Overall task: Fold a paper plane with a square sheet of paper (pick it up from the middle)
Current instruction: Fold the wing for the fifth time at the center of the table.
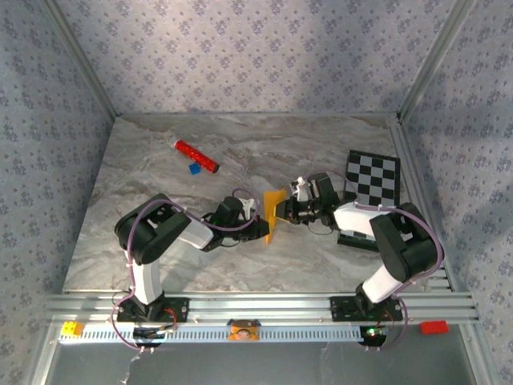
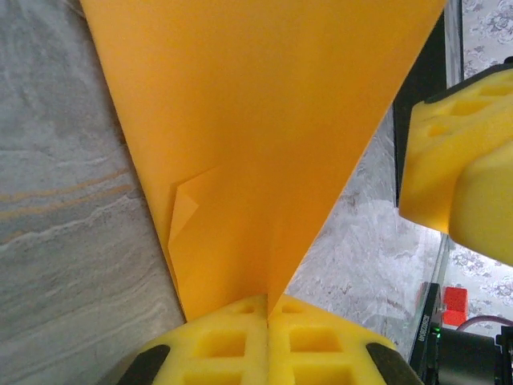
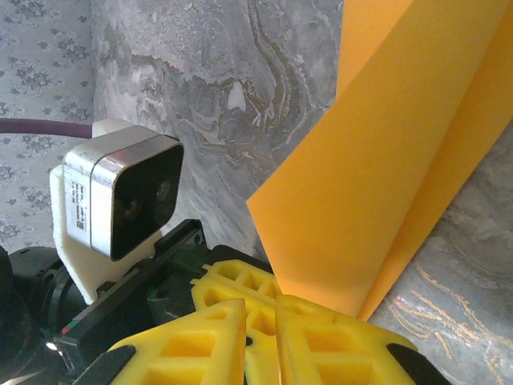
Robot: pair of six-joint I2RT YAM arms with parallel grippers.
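While the arm bases sat bolted along the near rail (image 1: 264, 307), the work hung just beyond them, above the middle of the table (image 1: 104, 257). Nearest, the left gripper (image 2: 268, 309) was fully shut on the narrow lower point of the square sheet of paper (image 2: 264, 120). Both yellow pads were pressed flat together, and the orange-yellow sheet rose out of the seam and widened upward, with a small dog-eared flap on its left edge. From the other side, the right gripper (image 3: 276, 311) had its fingers almost together. The paper's folded lower edge came down right at them, but whether it was actually pinched could not be told. Seen from overhead, the creased sheet stood on edge between the two grippers, clear of the marbled surface.

The step appeared to be tightening a fold in mid-air. Done well, it would need the left pinch firm at the point as an anchor. The right would take both layers together close to the crease, edges matched, and draw gently along the fold line without twisting, since thin paper skews or tears easily. Farther back, well apart from the work, lay a red cylinder (image 1: 196, 156), a small blue block (image 1: 194, 169) beside it, and a checkered board (image 1: 373, 178).
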